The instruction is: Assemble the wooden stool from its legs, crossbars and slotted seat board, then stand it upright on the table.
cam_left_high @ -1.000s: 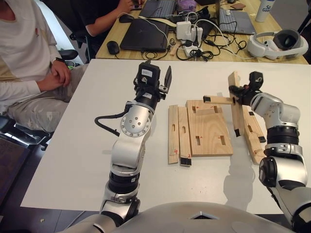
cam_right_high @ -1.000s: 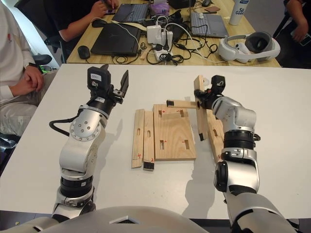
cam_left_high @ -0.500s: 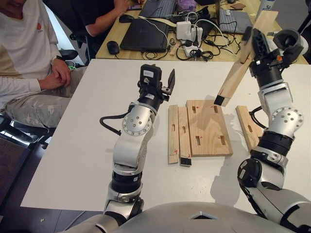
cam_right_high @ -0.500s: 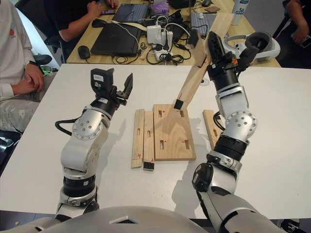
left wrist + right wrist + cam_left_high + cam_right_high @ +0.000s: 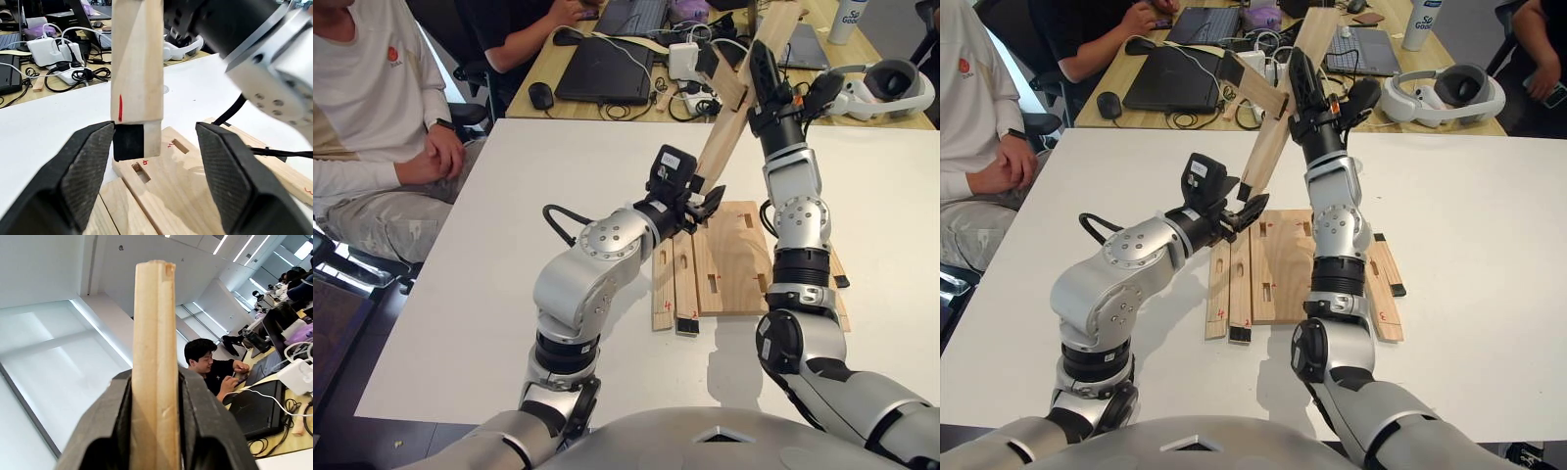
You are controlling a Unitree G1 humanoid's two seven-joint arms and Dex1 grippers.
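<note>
The left gripper [image 5: 155,147] hangs low over the far left corner of the seat board [image 5: 734,264], fingers spread wide and gripping nothing. The lower end of a wooden leg [image 5: 728,125] sits right between its pads, apart from both; the left arm is the one placed to take it. The leg's long axis slants from that low end up and to the far right, where the right gripper [image 5: 766,73] is clamped across it near the top. A short crossbar [image 5: 722,80] juts left from the leg's upper part.

The leg is pale square timber with a black cap [image 5: 128,142] on its lower end and a red mark just above. On the white table [image 5: 489,245], two slotted bars [image 5: 674,284] lie side by side, touching the board's left edge. The board lies flat, slots facing up. More bars [image 5: 1383,279] lie just right of it.
</note>
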